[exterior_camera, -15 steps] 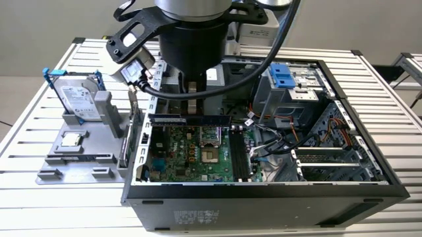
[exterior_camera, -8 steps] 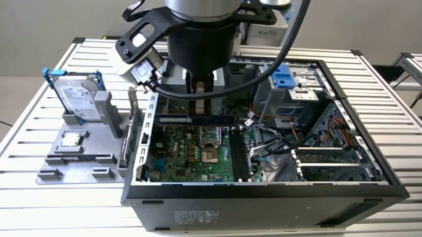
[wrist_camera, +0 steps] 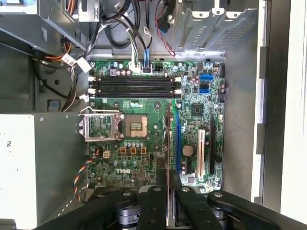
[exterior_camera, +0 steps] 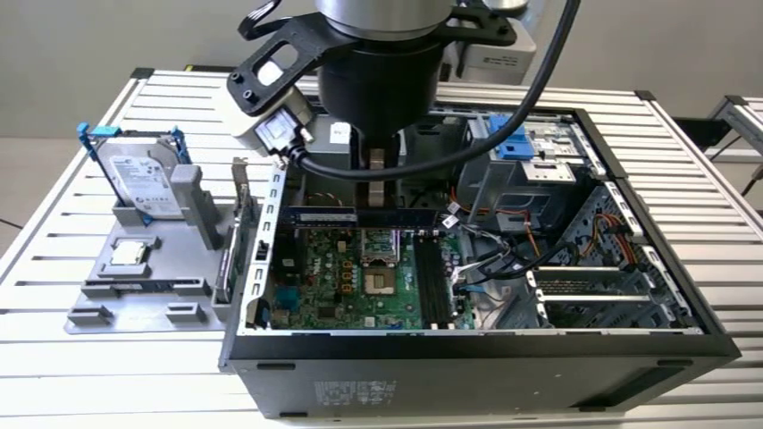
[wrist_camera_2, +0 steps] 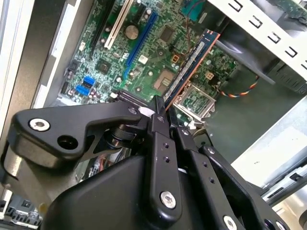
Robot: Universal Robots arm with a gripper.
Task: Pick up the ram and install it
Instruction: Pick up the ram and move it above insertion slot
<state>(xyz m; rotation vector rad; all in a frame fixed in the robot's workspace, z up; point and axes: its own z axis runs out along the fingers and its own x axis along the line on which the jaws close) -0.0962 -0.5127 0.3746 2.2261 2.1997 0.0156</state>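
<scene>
Ram: long blue stick, held near its middle. The rest juts out free above the motherboard, not seated in any slot.
Gripper: black fingers pressed together on the ram's middle, one on each flat face. The second wrist view shows the pinch plainly.
Ram, ext. view: lies level under the arm, long axis running 9 to 3 o'clock, over the board's 12 o'clock edge.
Ram, first wrist view: seen edge-on as a thin strip between the fingertips.
Memory slots: black rows, clear in the first wrist view and well apart from the ram, which sits crosswise to them.
Processor socket: silver frame, between the slots and the gripper in the first wrist view. In the second wrist view it lies under the ram's span.
Case: open black tower on its side, w/ the board on its floor.
Holder: grey tray at 9 o'clock of the case in the ext. view.
Hard drive: silver w/ blue rails, standing in the tray's 12 o'clock end.
Processor chip: small silver square, flat on the tray.
Table: slatted metal top under all of it.
</scene>
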